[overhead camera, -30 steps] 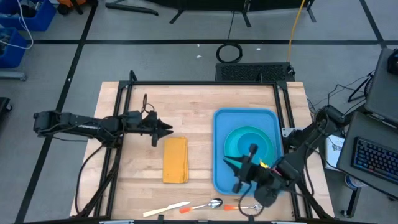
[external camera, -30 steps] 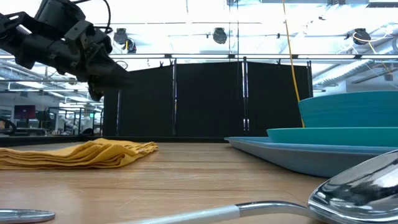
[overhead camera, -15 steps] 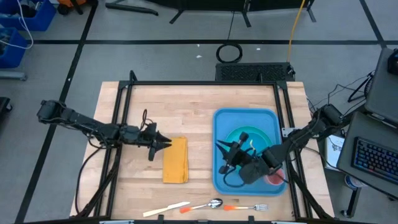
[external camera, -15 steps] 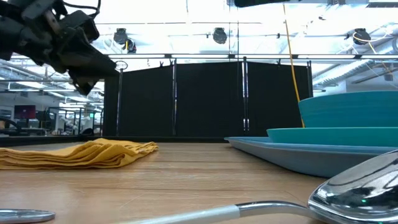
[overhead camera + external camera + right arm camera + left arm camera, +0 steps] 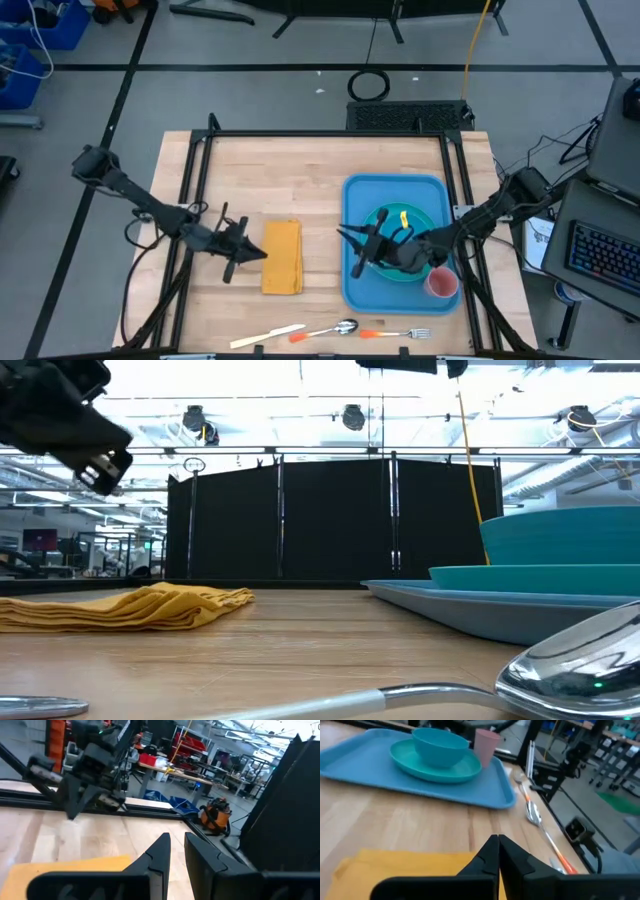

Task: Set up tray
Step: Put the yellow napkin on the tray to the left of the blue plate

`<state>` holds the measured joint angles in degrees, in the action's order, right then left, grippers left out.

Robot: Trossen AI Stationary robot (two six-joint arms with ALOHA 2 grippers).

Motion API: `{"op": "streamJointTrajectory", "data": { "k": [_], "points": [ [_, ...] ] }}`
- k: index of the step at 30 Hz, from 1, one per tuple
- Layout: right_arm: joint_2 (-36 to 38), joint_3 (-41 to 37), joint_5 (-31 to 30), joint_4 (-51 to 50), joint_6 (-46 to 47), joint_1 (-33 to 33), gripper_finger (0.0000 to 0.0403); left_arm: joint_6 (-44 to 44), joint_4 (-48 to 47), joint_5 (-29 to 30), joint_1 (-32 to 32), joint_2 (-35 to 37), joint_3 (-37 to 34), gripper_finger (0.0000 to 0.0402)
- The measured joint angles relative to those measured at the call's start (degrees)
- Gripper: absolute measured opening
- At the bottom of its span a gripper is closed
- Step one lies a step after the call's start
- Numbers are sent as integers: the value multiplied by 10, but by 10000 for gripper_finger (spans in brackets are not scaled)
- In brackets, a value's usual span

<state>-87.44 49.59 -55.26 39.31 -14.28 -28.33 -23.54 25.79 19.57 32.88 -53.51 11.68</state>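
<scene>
From low down, the blue tray point(image 5: 470, 610) on the tabletop's right is cut off. From above, the closed left claw point(image 5: 262, 256) hangs by the napkin point(image 5: 283, 256); the right claw point(image 5: 343, 235), slightly apart and empty, hangs over the tray.

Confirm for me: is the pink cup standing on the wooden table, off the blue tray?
No, the pink cup stands inside the blue tray, in its corner beside the turquoise plate.

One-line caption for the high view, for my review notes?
Left gripper shut at the napkin's edge; right gripper above the tray holding plate, bowl and pink cup.
</scene>
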Motion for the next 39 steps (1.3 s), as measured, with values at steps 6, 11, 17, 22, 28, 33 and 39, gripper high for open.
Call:
{"op": "streamJointTrajectory", "data": {
  "k": [6,11,17,22,28,33,39],
  "points": [
    [0,-1,85,2,37,9,47,-35,-1,61,14,-62,0,14],
    [0,4,223,-67,148,34,47,-63,-3,46,1,-92,0,12],
    [-12,6,331,-167,115,51,47,-68,2,-18,-6,-84,0,5],
    [-59,6,351,-149,66,56,48,-120,0,17,-10,-79,0,32],
    [-141,40,392,-148,-28,56,48,-170,-27,28,-25,-79,0,76],
    [-207,125,394,-184,-83,50,66,-179,-45,17,-29,-79,0,95],
    [-278,224,390,-265,-170,49,110,-198,-48,4,-29,-79,0,99]
  ]
}}
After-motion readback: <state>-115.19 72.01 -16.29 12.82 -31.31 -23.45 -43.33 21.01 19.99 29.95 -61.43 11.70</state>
